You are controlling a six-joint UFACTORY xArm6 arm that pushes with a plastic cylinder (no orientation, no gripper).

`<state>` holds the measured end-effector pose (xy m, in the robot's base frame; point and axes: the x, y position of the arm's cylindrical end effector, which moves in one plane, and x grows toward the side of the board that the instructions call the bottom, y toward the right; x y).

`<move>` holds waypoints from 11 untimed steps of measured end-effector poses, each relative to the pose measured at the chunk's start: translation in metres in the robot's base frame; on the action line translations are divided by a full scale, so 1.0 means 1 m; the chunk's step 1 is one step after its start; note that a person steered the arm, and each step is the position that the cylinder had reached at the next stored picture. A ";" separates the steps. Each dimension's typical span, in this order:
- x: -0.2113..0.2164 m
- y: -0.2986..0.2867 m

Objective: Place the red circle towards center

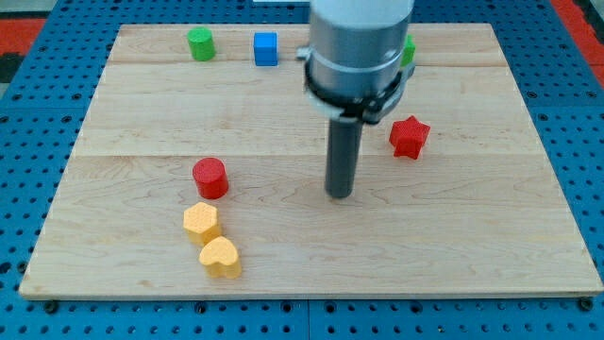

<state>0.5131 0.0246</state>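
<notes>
A pale wooden board [472,255] lies on a blue pegboard [28,113]. Near the view's top edge stand a green cylinder [200,43] and, to its right, a blue cube [266,48]. Another green block [409,49] shows only partly, its shape unclear. A red star [409,136] sits right of centre. At lower left, a yellow hexagon [201,221] touches a yellow heart [220,256].

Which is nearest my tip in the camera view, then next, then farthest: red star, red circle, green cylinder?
From my tip:
1. Red star, up to the view's right.
2. Red circle, to the view's left.
3. Green cylinder, at the view's top left.
</notes>
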 end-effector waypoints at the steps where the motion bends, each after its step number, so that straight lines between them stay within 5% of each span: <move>1: 0.004 -0.065; 5: -0.034 -0.244; 7: -0.044 -0.173; 9: -0.059 -0.198; 11: -0.066 -0.103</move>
